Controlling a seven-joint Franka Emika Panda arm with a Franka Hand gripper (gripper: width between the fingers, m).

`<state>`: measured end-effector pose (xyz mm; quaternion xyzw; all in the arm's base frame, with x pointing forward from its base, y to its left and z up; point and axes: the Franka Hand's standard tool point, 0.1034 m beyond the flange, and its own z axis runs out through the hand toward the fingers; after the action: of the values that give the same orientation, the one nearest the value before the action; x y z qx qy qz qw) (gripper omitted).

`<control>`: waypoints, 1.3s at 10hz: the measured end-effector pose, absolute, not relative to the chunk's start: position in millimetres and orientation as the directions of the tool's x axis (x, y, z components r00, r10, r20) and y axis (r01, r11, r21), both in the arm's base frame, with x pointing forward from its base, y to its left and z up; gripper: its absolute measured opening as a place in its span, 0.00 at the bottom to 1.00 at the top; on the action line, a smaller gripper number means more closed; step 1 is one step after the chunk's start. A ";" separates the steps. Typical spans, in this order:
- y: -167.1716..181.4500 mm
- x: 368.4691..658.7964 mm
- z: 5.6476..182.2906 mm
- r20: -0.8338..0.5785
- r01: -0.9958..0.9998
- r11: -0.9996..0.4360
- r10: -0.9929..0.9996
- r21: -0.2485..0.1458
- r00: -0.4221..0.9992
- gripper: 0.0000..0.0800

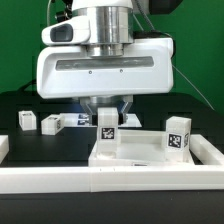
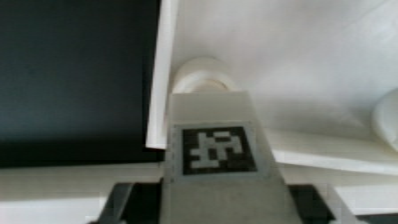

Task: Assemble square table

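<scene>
In the exterior view, the arm (image 1: 104,20) runs off the upper edge, and its wide white housing (image 1: 104,65) hides part of the green backdrop behind it. We cannot tell whether the tagged leg (image 1: 106,125) touches the tabletop (image 1: 140,152). In the wrist view the tagged leg (image 2: 214,150) is blurred, the jaws show only as dark slivers cut by the picture's edge, and a rounded white shape (image 2: 381,120) is cut off too.

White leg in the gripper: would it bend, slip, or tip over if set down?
The white leg looks like a solid plastic block, so probably stiff and light. Its smooth faces might slip slightly in the gripper. Taller than wide, it could tip if nudged on the square table.
</scene>
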<state>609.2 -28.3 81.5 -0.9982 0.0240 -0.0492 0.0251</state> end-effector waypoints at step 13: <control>2.4 616.8 80.2 -0.022 -0.918 -0.323 -0.941 -0.229 0.337 0.36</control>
<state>616.8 2.4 80.2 -0.8114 0.5728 -0.0576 0.1006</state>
